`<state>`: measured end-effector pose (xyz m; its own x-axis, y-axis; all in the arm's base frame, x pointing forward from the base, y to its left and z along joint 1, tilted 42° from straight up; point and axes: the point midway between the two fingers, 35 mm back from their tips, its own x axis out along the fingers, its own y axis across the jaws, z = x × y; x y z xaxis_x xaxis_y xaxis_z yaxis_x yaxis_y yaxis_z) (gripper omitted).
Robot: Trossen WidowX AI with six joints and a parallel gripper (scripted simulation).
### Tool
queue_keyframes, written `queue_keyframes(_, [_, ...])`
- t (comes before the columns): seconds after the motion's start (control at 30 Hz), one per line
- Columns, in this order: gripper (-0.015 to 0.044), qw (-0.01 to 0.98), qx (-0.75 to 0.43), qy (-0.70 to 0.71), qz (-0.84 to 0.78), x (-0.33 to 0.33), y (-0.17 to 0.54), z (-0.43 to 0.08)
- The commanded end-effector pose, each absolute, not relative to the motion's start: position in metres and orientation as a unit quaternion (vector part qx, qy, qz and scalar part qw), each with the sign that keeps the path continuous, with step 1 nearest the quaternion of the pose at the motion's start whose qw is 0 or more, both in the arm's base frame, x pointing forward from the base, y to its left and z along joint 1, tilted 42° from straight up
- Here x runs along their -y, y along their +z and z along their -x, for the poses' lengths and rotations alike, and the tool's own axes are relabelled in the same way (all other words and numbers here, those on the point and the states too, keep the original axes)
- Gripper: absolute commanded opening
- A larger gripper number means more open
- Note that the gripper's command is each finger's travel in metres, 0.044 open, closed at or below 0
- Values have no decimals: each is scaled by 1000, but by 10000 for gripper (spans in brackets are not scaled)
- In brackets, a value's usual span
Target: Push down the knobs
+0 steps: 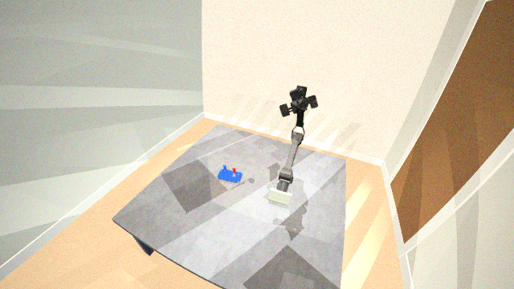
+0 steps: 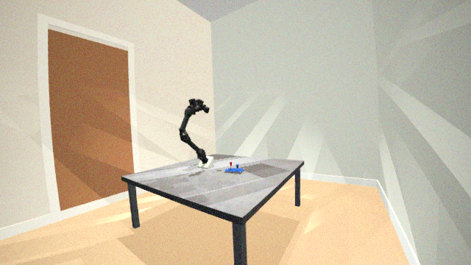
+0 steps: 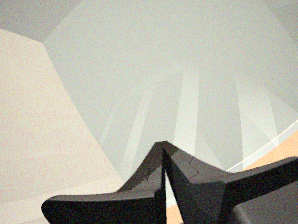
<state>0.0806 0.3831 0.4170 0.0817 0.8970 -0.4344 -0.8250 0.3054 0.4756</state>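
A blue circuit board (image 1: 223, 175) (image 2: 238, 171) stands on the table (image 1: 193, 241) (image 2: 235, 199). A red knob (image 1: 234, 170) (image 2: 230, 163) and a blue knob (image 1: 225, 167) (image 2: 238, 166) stand upright on it, the red one looking higher in the exterior view. The gap between each knob and its potentiometer is too small to tell. My gripper (image 3: 161, 147) is shut with nothing between its fingertips. It is raised high above the table, well away from the board and both knobs. The board is not in the wrist view.
The arm's pale base (image 1: 279, 197) (image 2: 206, 163) sits on the table, to the right of the board in the top view. The arm rises from it. Walls stand behind the table, and a brown door (image 1: 450, 132) (image 2: 90, 118) is off to one side.
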Motion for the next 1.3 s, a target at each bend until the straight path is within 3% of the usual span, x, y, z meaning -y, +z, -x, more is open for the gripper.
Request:
queue_keyframes(0.0, [0, 750, -355, 556, -40, -386, 396, -103])
queue_keyframes(0.67, [0, 836, -443, 323, -14, -338, 301, -232])
queue_keyframes(1.27, [0, 850, -521, 74, 22, -238, 213, -325])
